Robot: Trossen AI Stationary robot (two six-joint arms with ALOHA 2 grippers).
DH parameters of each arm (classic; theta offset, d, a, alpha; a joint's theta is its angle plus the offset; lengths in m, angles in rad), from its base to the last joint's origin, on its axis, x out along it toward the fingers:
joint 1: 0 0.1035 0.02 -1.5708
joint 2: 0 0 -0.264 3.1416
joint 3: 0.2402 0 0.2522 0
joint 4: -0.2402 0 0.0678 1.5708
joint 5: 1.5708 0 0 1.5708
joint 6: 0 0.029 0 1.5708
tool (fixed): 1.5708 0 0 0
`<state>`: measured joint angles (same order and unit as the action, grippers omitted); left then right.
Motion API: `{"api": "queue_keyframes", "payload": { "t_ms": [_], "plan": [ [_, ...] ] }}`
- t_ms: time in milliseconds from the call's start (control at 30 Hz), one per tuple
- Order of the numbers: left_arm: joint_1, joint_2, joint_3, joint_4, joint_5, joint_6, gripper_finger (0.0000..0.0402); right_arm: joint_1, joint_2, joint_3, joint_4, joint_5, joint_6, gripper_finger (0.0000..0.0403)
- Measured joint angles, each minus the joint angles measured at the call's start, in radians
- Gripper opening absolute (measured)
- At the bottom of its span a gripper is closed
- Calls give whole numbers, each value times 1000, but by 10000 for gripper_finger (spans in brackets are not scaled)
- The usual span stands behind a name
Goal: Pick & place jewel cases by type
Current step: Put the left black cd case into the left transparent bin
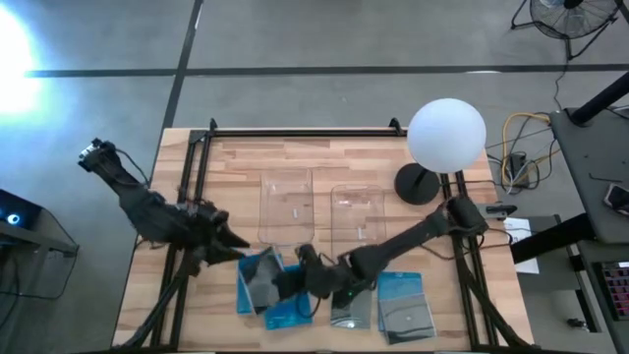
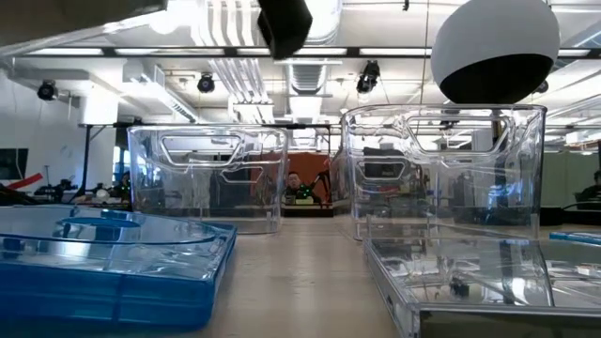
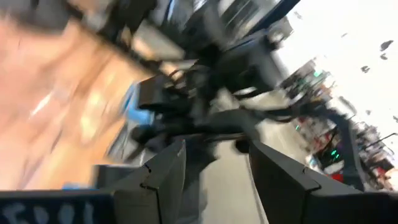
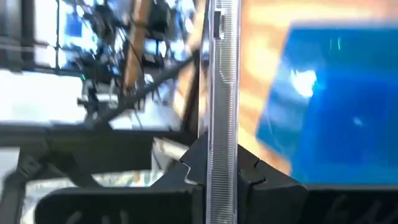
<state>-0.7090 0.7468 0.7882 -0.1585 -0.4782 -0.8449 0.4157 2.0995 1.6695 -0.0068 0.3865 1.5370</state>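
Several jewel cases lie flat near the table's front edge: blue ones [image 1: 257, 280] [image 1: 291, 313], a dark grey one [image 1: 352, 311] and a blue one with a grey cover [image 1: 407, 307]. My right gripper [image 1: 307, 267] reaches over the blue ones from the right. It is shut on a thin clear-edged jewel case [image 4: 222, 87], seen edge-on in the right wrist view. My left gripper [image 1: 234, 244] hangs open and empty over the table's left side, its fingers [image 3: 168, 174] apart. My right gripper pinches the jewel case by its two flat faces, at the near rim [image 4: 222, 180], between the two fingers. The case is tilted towards flat and runs straight out from the fingers. Whether its far end rests on anything does not show.
Two clear bins [image 1: 287, 205] [image 1: 357, 211] stand side by side mid-table, just beyond the cases. A lamp with a white globe [image 1: 445, 133] stands at the back right. In the low view a blue case [image 2: 103, 263] and a clear case [image 2: 470, 272] lie in front.
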Motion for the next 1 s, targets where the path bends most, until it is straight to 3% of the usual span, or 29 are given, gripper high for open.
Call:
{"api": "queue_keyframes", "payload": {
  "t_ms": [133,233,433,633,767,1000],
  "plan": [
    [0,-18,92,1,-5,111,161,-50,-89,0,-105,111,-24,18],
    [-1,-19,138,2,-24,180,161,-118,-134,2,-280,171,1,18],
    [-1,-16,157,0,-77,216,161,-289,-123,0,-353,44,-99,18],
    [-3,6,156,0,-91,197,161,-373,-64,-2,-358,-32,-147,25],
    [-6,23,156,-1,-91,194,161,-396,-37,0,-339,-121,-149,63],
    [-6,36,156,-57,-93,193,161,-401,10,-1,-351,-202,-101,166]
  ]
}}
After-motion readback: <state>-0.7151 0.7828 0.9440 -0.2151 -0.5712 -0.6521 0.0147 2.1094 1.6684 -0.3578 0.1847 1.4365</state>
